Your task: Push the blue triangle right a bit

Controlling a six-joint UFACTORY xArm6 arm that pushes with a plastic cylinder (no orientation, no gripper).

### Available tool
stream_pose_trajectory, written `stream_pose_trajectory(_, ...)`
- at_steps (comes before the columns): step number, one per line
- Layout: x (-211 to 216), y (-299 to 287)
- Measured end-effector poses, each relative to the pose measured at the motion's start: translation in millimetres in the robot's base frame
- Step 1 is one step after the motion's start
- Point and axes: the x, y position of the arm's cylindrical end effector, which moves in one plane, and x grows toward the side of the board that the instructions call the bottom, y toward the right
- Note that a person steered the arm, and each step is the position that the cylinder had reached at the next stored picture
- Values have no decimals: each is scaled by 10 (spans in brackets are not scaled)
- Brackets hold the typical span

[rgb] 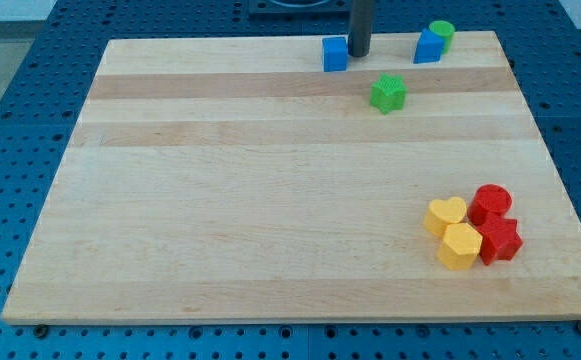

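Observation:
Two blue blocks lie near the view's top edge of the wooden board (pixel 270 200). The left blue block (pixel 335 54) looks squarish. The right blue block (pixel 428 46) has a slanted side and looks like the triangle; it touches a green cylinder (pixel 442 34) on its upper right. My tip (pixel 358 53) stands between the two blue blocks, right against the right side of the left one and well to the left of the right one.
A green star (pixel 388 93) lies below and right of my tip. At the view's lower right sits a tight cluster: a yellow heart (pixel 446 215), a yellow hexagon (pixel 460 246), a red cylinder (pixel 491 203) and a red star (pixel 500 241).

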Motion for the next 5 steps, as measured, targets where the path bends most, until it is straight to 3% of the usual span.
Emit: stream_pose_trajectory(5, 86, 1193)
